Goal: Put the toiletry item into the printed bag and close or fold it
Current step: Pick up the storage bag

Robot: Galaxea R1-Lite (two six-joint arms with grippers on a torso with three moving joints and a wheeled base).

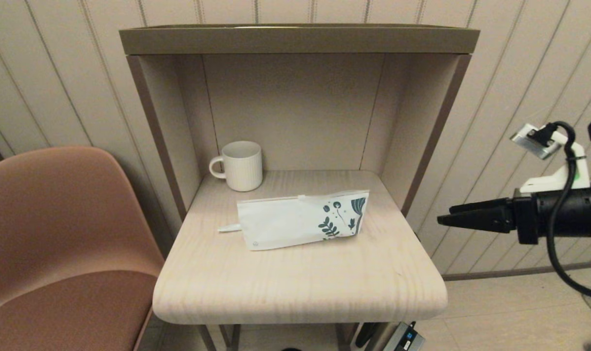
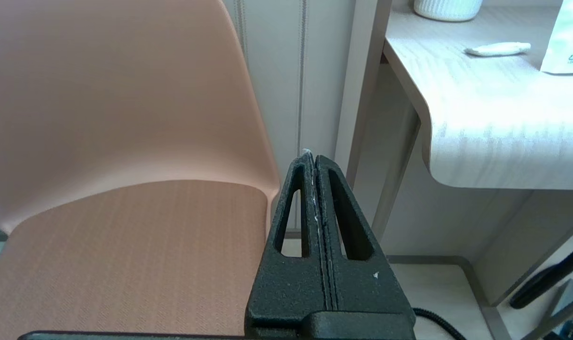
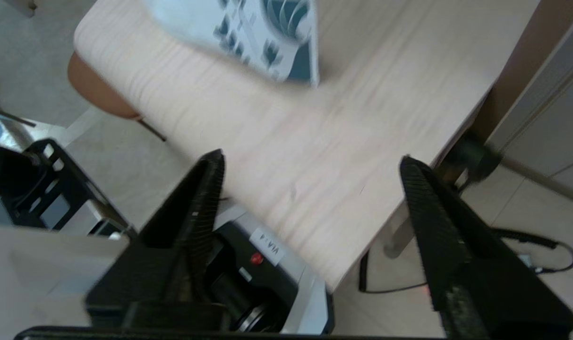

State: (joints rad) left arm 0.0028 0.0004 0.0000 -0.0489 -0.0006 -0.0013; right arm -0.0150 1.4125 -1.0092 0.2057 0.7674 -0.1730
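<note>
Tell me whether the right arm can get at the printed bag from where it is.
Probably yes. The right claw is open and off the table's right edge, pointing toward the printed bag. Nothing lies between them; the mug stands behind the bag, out of the way.

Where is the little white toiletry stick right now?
In the head view the toiletry item lies on the wooden table, at the left end of the printed bag, in front of the white mug.
</note>
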